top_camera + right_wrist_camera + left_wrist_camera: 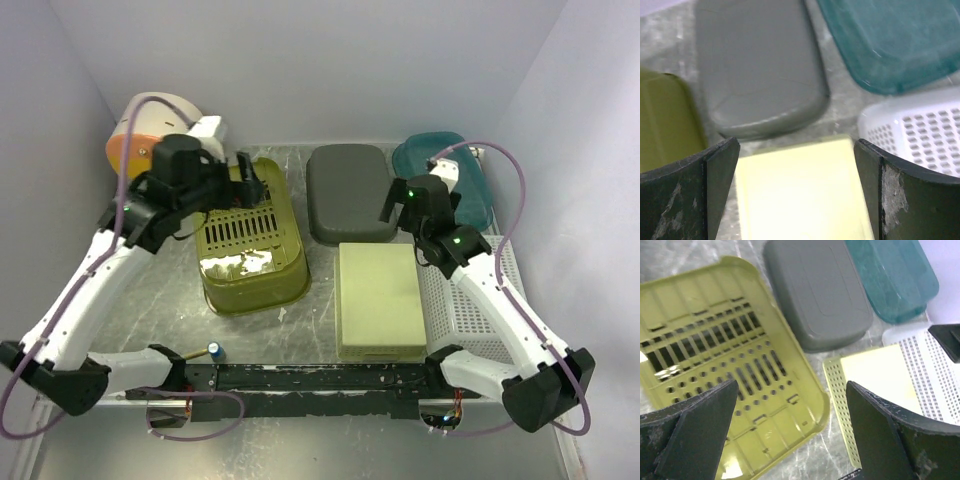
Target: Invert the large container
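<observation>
The large container [252,245], a single olive tub, sits upside down beneath the left gripper [791,387], jaws spread. The right gripper [797,145], also spread, hangs over one pale tray [800,195]. Beyond its jaws are one grey tub [760,75], one teal bin [890,40] and one white basket [920,135]. Only the overhead view shows one small blue cylinder [215,350].

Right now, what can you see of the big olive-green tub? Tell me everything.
The large container is glossy olive-green plastic, rectangular with rounded corners and deep ribbed walls. Its bottom is pierced with long slots and round holes. It sits upside down on the table, left of centre, clear of the grey tub and pale tray. The open left gripper hangs over its far rim; they do not touch.
</observation>
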{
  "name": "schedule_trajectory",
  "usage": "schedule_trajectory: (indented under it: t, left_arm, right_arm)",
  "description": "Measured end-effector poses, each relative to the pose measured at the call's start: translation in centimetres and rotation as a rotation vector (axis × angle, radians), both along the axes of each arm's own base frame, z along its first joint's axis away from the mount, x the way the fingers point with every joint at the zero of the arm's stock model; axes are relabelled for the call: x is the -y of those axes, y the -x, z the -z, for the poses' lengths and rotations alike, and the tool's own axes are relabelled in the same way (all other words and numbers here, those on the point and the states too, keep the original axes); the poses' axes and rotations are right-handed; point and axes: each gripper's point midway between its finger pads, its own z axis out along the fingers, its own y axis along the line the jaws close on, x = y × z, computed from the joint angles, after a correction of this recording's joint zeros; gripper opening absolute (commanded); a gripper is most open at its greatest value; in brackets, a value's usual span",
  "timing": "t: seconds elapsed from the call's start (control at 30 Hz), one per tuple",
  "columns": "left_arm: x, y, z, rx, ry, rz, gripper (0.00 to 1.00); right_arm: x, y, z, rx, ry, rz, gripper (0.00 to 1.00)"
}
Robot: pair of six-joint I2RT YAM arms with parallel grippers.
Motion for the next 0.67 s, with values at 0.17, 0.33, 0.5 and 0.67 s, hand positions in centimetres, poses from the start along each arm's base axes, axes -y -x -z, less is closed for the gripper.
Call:
schedule_trajectory:
  t: [0.17, 0.33, 0.5, 0.67]
  left_arm:
    - [6.9, 0.8, 3.7, -0.047, -0.106, 0.112, 0.99]
    - [11.3, 1.8, 9.0, -0.119, -0.21, 0.196, 0.99]
    - [11.5, 2.5, 10.3, -0.105, -0.212, 0.217, 1.0]
    - [11.1, 2.3, 8.1, -0.031, -0.166, 0.195, 1.0]
  right_arm:
    - [3.3, 1.5, 2.9, -0.091, 0.011, 0.104, 1.0]
    - [4.8, 2.3, 4.1, -0.135, 0.015, 0.215, 1.0]
    - [6.1, 2.6, 5.1, -0.197, 0.076, 0.296, 1.0]
    - [6.4, 2.7, 5.7, -0.225, 0.102, 0.307, 1.0]
